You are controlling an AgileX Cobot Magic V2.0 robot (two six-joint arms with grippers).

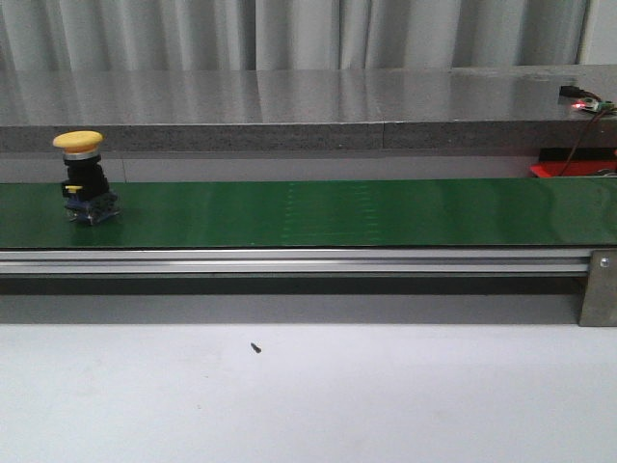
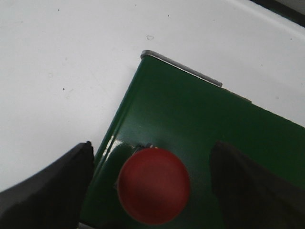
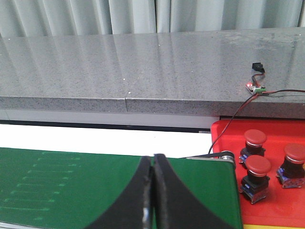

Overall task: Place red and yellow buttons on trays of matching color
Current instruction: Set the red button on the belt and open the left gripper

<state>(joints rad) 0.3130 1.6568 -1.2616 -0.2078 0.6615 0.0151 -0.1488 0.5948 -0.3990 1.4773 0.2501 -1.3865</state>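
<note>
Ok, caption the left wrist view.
Open left gripper straddling a red button on the green belt.

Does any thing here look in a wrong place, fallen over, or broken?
Nothing stands out. The yellow-capped button stands upright on the green conveyor belt, and three red-capped buttons stand upright on the red tray.

**Three viewpoints along one belt**

The green belt (image 1: 318, 212) is seen side-on and low from the front. Its end is viewed steeply from close above by the left wrist. From the right wrist it is viewed low, toward the curtain (image 3: 143, 16) at 12 o'clock.
</note>
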